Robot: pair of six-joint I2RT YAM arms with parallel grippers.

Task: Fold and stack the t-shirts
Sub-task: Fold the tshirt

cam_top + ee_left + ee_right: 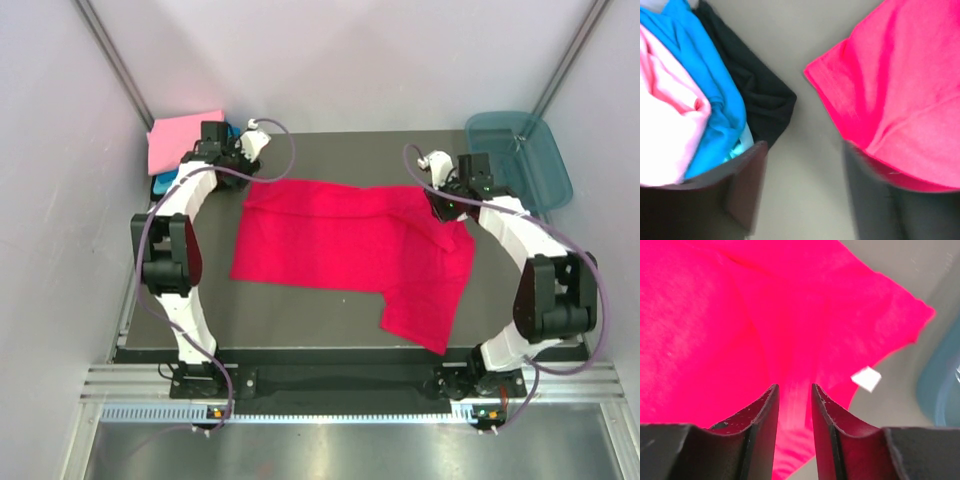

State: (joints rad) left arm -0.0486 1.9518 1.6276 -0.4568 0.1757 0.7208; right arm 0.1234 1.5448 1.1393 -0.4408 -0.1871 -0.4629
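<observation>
Crimson-red fabric fills the middle of the dark table point(330, 325) in the top view: the red t-shirt point(350, 245) lies spread out, with one part reaching toward 5 o'clock. The left gripper point(255, 140) is at 11 o'clock, just beside the shirt's far left corner. The right gripper point(440, 205) is at 2 o'clock, over the shirt's far right edge. A folded pink t-shirt point(180, 140) lies at the 10 o'clock corner on top of a blue one point(163, 183). A teal plastic tub point(520, 155) stands at 2 o'clock.

In the left wrist view, the fingers point(747, 192) stand wide apart and hold nothing. The red shirt's corner is at 2 o'clock; the pink, blue and black t-shirt point(760, 95) pile is at 10 o'clock.

In the right wrist view, the fingers point(762, 415) stand narrowly apart over the red cloth; whether they pinch it, I cannot tell. A small white tag point(866, 378) shows at 4 o'clock.
</observation>
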